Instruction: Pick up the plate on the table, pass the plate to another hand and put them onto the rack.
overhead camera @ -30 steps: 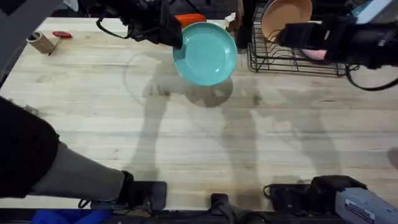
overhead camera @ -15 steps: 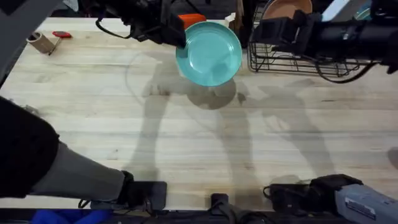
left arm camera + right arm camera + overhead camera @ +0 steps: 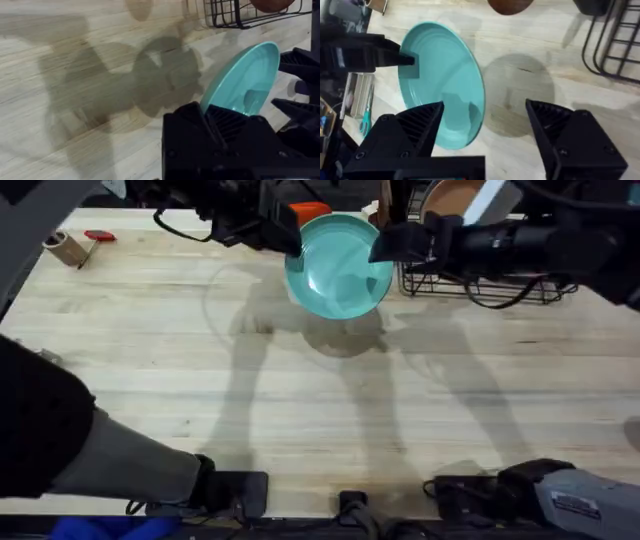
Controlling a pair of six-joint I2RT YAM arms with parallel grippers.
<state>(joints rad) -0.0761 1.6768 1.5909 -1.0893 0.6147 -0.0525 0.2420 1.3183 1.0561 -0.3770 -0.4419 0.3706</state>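
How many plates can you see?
2. The glossy round teal plate is held in the air above the pale wooden table. A peach plate stands in the black wire rack. Others may be hidden behind the arm.

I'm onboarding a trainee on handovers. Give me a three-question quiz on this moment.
1. True or false: the teal plate lies flat on the table.
2. Which gripper is shut on the plate's rim? A) left gripper B) right gripper
3. Fill in: the right gripper's jaws stand ___ beside the plate.

Key: 1 false, it is held up in the air, tilted. 2 A. 3 open, not yet closed on the plate.
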